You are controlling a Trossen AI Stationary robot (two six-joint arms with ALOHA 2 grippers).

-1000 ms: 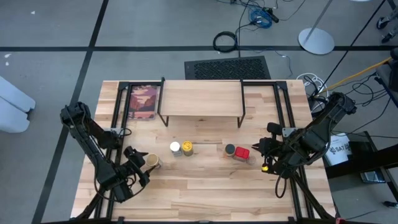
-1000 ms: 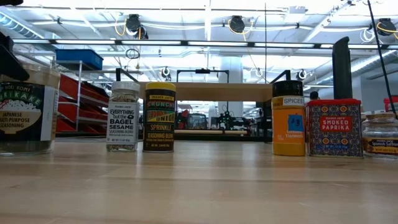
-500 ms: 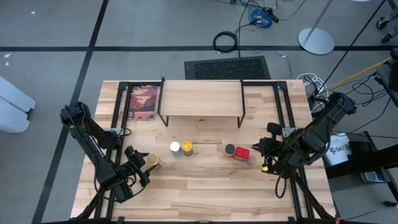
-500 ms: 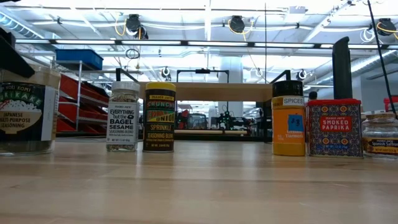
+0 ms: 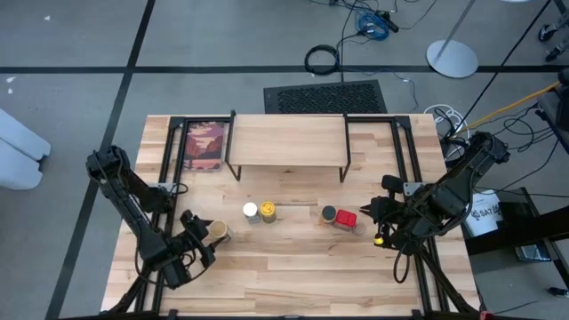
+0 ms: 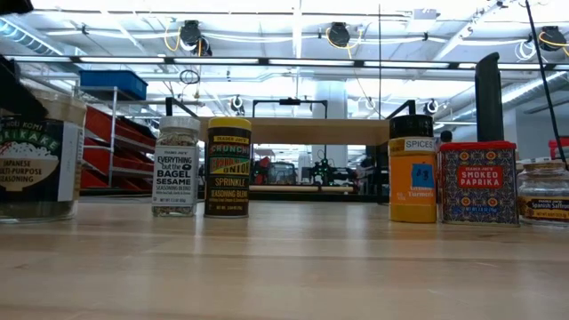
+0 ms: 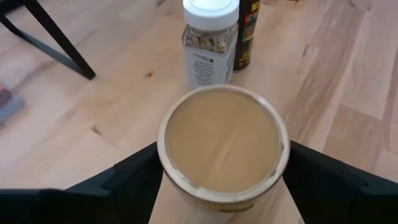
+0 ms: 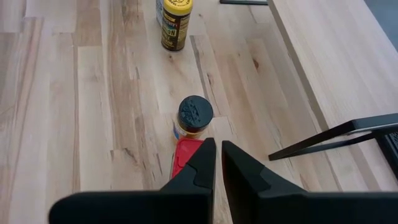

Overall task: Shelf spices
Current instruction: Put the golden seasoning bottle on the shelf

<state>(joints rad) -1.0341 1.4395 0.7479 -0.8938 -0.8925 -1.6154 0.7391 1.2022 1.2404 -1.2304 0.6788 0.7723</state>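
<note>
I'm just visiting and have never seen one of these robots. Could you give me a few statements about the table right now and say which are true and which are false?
1. The shelf has spice jars standing on it. False: its plank is bare; the jars stand on the table.
2. The left pincer has its fingers on either side of the tan jar. True.
3. The right pincer is wide open. False: its fingers are shut, with nothing between them.
4. The red box stands beside the dark-lidded orange jar. True.
5. The white-lidded jar lies on its side. False: it stands upright.
</note>
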